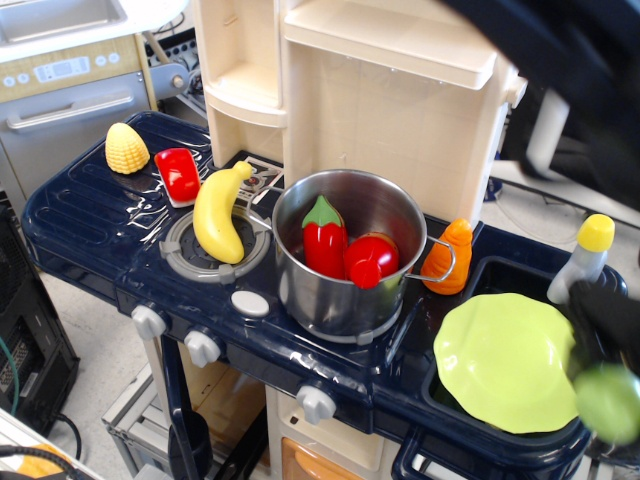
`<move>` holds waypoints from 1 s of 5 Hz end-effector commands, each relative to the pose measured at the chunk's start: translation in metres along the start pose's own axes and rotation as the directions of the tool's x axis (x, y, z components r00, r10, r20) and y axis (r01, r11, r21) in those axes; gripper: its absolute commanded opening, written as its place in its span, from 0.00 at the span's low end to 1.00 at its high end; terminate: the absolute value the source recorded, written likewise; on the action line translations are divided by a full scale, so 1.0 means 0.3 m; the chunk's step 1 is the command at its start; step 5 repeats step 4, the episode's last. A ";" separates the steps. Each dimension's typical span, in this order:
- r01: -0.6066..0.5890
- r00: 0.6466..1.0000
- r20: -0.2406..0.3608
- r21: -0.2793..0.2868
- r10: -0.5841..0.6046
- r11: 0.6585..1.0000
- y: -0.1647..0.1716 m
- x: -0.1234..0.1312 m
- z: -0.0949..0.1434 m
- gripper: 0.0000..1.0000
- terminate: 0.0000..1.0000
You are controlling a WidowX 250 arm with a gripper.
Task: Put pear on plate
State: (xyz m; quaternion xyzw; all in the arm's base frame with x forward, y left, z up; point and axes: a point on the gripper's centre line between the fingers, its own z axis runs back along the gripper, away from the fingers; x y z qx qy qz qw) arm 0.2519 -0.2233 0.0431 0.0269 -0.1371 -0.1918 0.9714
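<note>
The light-green pear [608, 402] is at the far right, low in the view, just past the right rim of the lime plate [500, 345]. The plate lies tilted in the dark sink at the right of the toy stove. My gripper [597, 366] is a blurred black shape coming down from the top right. It looks shut on the pear, holding it beside and slightly above the plate's right edge. The fingers are blurred and partly cut off by the frame's edge.
A steel pot [350, 250] with red toy vegetables stands mid-stove. A yellow banana [220, 210] lies on the burner, with a red item [179, 173] and yellow corn [126, 148] at the left. An orange carrot [452, 255] and a yellow-capped bottle [583, 258] stand behind the sink.
</note>
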 end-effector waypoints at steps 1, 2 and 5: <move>0.063 0.995 0.069 0.036 -0.065 0.997 0.015 0.100 0.005 0.00 0.00; 0.115 0.992 0.030 0.118 -0.119 0.986 0.098 0.105 0.062 0.00 0.00; 0.127 0.990 0.055 0.089 -0.132 0.988 0.202 0.082 0.007 0.00 1.00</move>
